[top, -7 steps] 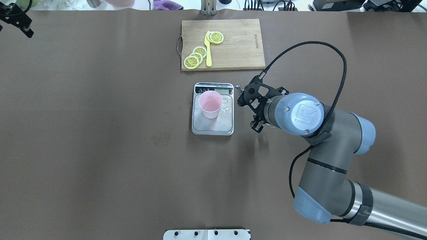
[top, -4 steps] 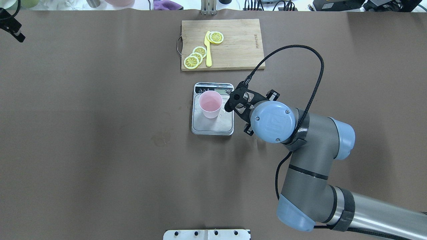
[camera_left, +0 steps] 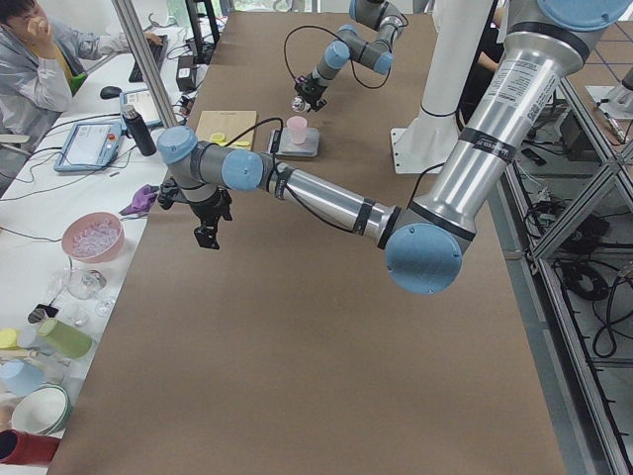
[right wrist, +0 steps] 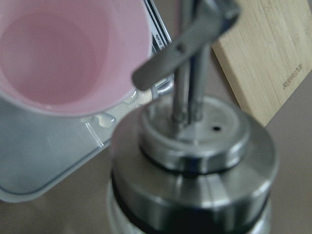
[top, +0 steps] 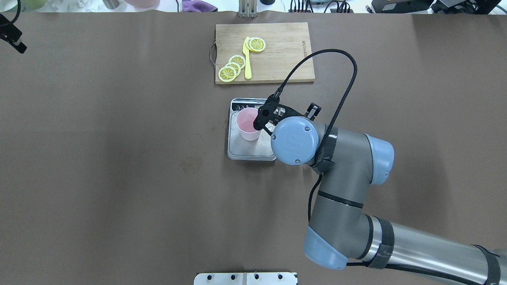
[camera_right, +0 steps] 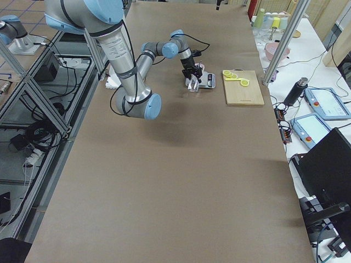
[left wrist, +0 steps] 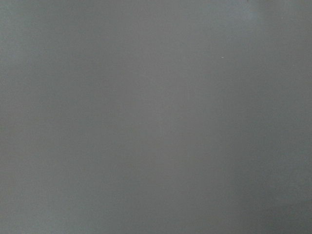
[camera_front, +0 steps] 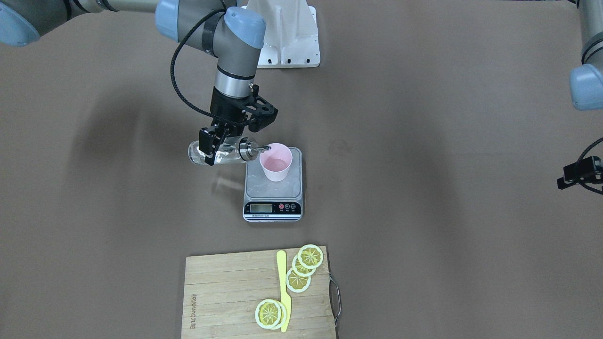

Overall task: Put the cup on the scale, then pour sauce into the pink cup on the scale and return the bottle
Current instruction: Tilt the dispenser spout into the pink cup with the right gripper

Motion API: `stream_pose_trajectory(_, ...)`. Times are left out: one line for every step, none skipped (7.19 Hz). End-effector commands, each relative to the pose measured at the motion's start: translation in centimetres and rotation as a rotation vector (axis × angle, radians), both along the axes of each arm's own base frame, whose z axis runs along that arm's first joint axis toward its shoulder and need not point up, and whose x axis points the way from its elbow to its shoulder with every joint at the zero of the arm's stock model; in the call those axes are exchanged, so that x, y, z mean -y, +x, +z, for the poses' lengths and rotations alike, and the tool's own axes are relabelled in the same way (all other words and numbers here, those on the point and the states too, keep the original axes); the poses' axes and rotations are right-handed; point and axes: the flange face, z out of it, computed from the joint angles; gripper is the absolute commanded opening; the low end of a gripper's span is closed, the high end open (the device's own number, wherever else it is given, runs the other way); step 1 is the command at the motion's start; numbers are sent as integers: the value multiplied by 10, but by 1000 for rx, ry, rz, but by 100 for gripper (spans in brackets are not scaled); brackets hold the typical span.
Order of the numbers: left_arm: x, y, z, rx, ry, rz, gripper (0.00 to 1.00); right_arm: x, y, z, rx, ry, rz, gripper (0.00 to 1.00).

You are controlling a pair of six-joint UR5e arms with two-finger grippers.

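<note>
The pink cup (camera_front: 275, 162) stands upright on the scale (camera_front: 273, 190), towards its rear. My right gripper (camera_front: 213, 151) is shut on the glass bottle (camera_front: 221, 154), which lies almost level. The bottle's silver spout (camera_front: 263, 147) reaches the cup's rim. Clear sauce shows faintly inside the glass, and I see no stream. In the right wrist view the metal cap (right wrist: 195, 146) fills the front, with the cup (right wrist: 63, 53) just beyond. From overhead the wrist hides the bottle beside the cup (top: 246, 123). My left gripper (camera_front: 579, 175) hangs far off at the table's side; its jaws are unclear.
A wooden cutting board (top: 277, 51) with lemon slices (top: 231, 67) and a yellow knife (top: 247, 59) lies beyond the scale (top: 249, 152). Drops of liquid sit on the scale's platform. A person sits at a side desk (camera_left: 45, 59).
My right arm has swung left with the bottle, bringing the spout from beside the scale to the cup's rim. The left gripper has barely moved.
</note>
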Motion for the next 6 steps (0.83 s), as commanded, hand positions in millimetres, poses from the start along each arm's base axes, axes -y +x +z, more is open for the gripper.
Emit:
stream_pose_trajectory(0,0,1,0,-3,-2,98,0,3,-6,-107,6,-35,0)
stream_pose_trajectory(0,0,1,0,-5,-4,98,1,4,-8,-149,7,-49,0)
stream_pose_trajectory(-1,-1,0,0,-3,-4,98,2,7,-16,-196,19,-58,0)
stream_pose_trajectory(-1,-2,-1,0,-3,-6,98,3,8,-17,-232,24,-66,0)
stream_pose_trajectory(-3,-3,0,-2,-3,-9,98,4,8,-18,-271,31,-68,0)
stream_pose_trajectory(-9,-3,0,-1,1,-8,98,5,10,-20,-308,32,-86,0)
